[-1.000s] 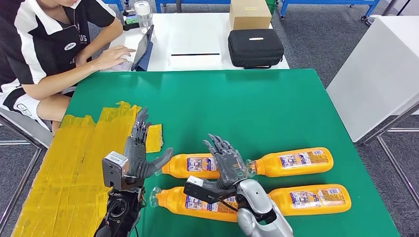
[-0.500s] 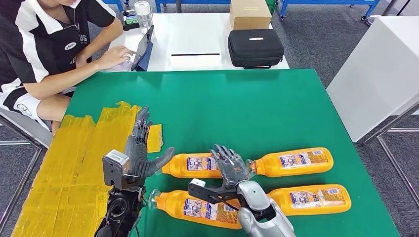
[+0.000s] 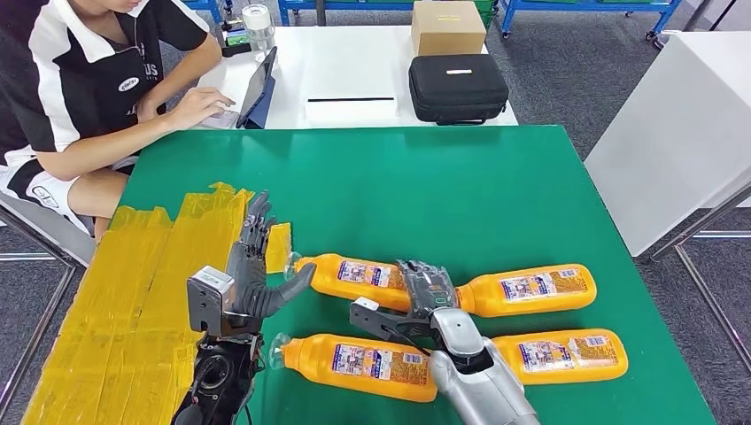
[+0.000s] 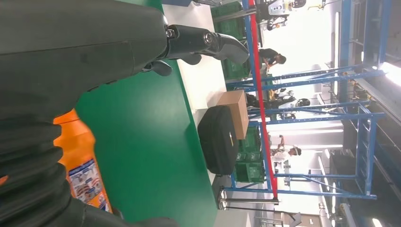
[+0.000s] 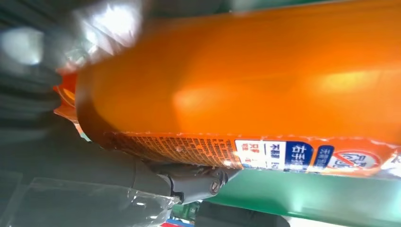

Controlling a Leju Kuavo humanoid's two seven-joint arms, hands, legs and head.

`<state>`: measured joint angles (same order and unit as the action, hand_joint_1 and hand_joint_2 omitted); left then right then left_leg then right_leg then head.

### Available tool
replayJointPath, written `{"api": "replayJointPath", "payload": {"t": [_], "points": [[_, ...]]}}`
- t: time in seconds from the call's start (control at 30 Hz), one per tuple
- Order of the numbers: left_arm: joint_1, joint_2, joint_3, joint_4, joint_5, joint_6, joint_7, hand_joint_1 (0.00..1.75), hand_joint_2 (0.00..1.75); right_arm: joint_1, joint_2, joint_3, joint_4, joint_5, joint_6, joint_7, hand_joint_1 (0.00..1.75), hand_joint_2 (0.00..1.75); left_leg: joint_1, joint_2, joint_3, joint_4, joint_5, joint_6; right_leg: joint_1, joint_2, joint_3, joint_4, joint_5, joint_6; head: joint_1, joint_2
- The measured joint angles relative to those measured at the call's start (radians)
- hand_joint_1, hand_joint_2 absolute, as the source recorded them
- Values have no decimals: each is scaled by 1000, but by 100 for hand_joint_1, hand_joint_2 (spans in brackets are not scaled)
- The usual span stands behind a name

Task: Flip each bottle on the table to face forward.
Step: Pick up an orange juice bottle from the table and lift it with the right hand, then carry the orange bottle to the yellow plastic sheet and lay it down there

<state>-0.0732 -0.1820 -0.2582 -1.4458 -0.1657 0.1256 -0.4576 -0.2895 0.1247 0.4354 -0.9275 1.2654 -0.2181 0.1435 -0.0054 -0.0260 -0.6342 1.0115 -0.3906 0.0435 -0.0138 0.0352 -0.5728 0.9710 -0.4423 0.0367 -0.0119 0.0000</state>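
While four orange bottles lie flat on the green table (image 3: 496,177), the left hand (image 3: 252,270) hovers at 9 o'clock beside yellow tape (image 3: 133,301), fingers spread, holding nothing. Rear-left bottle (image 3: 354,274) lies tilted, cap (image 3: 290,263) near that thumb; the right hand (image 3: 425,288) grips its base end. Front-left bottle (image 3: 363,363) sits at 6 o'clock, rear-right bottle (image 3: 531,290) and front-right bottle (image 3: 567,356) toward 4 o'clock, the arm covering part. Contents unreadable. Open green cloth toward 12 o'clock.
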Motion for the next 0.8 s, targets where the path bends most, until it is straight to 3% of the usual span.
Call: {"api": "replayJointPath", "payload": {"t": [0.23, 0.43, 0.57, 0.8], "points": [[13, 0, 2, 0, 6, 3, 1, 0, 175, 46, 18, -85, -57, -208, -231, -184, 175, 175, 0, 0, -3, 0, 1, 0, 0, 0, -2, 0, 2, -1, 0, 0], [13, 0, 3, 0, 43, -4, 1, 0, 175, 101, 36, -173, -167, -595, -396, -471, 175, 175, 0, 0, -4, 0, 1, 0, 0, -1, -3, 0, 2, -1, 0, 0], [4, 1, 2, 1, 146, -71, 37, 0, 175, 133, 50, -219, -230, -804, -435, -605, 175, 175, 0, 0, -4, 0, 1, 0, 0, 0, -3, 0, 2, -1, 0, 0], [-39, 7, -19, 20, 359, -260, 165, 0, 175, 153, 64, -234, -256, -946, -443, -686, 175, 175, 0, 0, -4, 0, 1, 0, 0, 0, -3, 0, 2, -1, 0, 0]]}}
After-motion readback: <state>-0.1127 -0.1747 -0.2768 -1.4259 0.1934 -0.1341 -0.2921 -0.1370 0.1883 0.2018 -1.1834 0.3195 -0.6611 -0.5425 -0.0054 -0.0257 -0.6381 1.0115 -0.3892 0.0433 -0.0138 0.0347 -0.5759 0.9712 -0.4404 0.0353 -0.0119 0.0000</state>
